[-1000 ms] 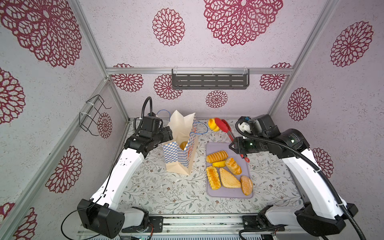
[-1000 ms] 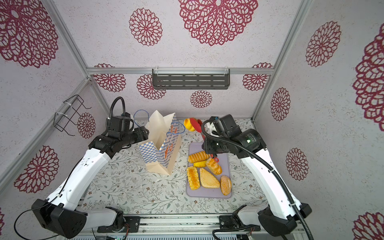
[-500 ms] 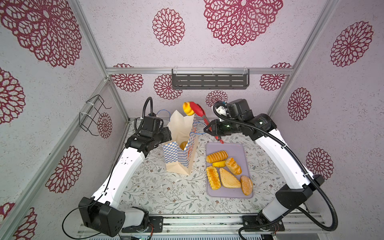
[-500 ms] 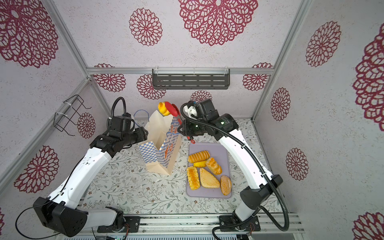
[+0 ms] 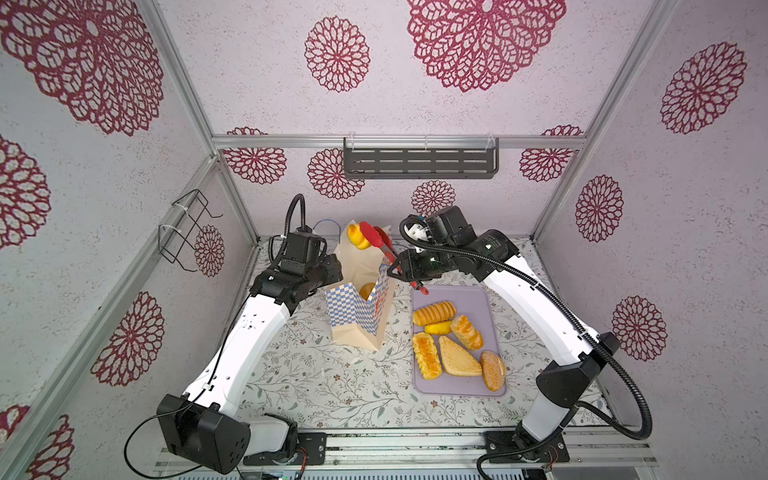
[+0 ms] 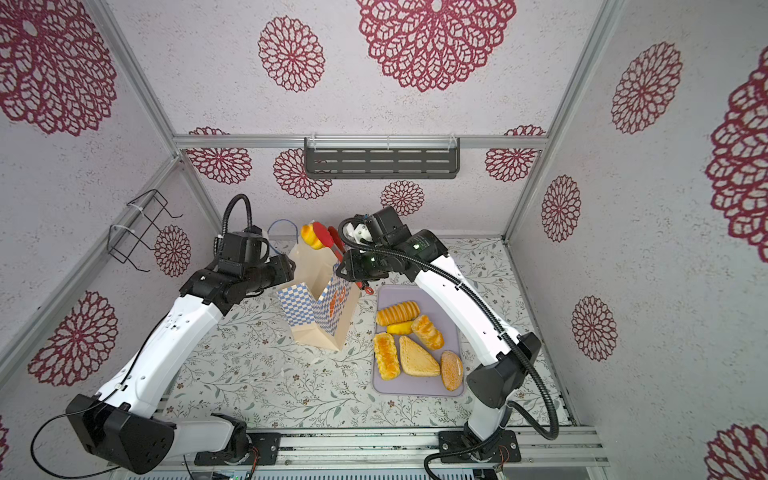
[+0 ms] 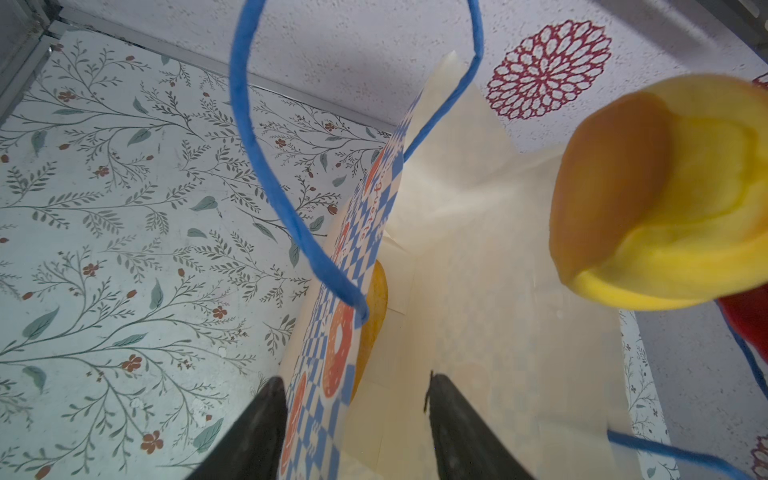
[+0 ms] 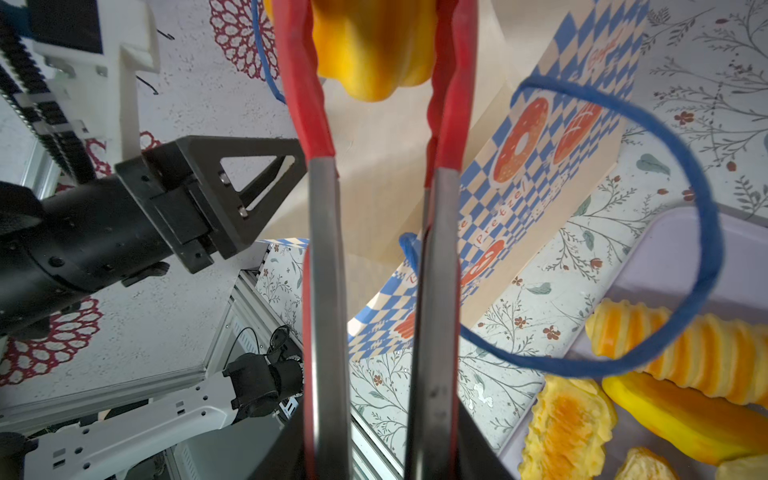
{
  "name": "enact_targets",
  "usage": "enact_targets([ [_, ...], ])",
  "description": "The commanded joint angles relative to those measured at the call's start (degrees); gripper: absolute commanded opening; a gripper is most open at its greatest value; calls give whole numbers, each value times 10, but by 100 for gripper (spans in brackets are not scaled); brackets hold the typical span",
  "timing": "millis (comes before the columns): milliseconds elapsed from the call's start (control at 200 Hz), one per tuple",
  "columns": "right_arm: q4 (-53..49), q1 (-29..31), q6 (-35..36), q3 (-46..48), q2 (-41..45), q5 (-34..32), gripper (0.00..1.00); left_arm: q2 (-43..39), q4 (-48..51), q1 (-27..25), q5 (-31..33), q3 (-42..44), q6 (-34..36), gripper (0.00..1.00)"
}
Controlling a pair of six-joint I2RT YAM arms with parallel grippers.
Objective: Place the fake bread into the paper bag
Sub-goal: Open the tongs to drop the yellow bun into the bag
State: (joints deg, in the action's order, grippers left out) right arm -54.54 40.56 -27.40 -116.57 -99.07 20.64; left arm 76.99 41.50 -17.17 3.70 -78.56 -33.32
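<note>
Evidently a drop was close. The right gripper (image 5: 397, 269) was closed on the steel shanks of the red tongs (image 5: 380, 243), and the tongs' red tips pinched one yellow-orange piece of fake bread (image 5: 358, 237) directly above the mouth of the paper bag (image 5: 357, 316), clear of its rim. Holding the tongs by their shanks probably let the arm reach over the tall bag without knocking it. The left gripper (image 7: 353, 382) stood part open at the bag's upper edge. Its fingers (image 7: 257, 419) straddled one side wall, one outside and one inside, with no pinch on the paper visible. That pose looked meant to steady the bag and keep its mouth spread. A blue cord handle (image 7: 266, 166) looped up from that same wall and was a likely snag for anything lowered. One piece (image 5: 368, 290) lay down inside the bag already. Six more pieces sat on the lilac tray (image 5: 490, 299) just beside the bag, on the side away from the left gripper. I judged the task early, with most of the bread not yet bagged.
</note>
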Motion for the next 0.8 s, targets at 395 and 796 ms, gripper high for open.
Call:
enact_targets([
  [395, 9, 1, 17, -32, 22, -10, 55, -4, 4, 4, 6, 3, -3, 58],
  [796, 0, -13, 20, -48, 35, -30, 51, -4, 8, 4, 10, 2, 3, 50],
])
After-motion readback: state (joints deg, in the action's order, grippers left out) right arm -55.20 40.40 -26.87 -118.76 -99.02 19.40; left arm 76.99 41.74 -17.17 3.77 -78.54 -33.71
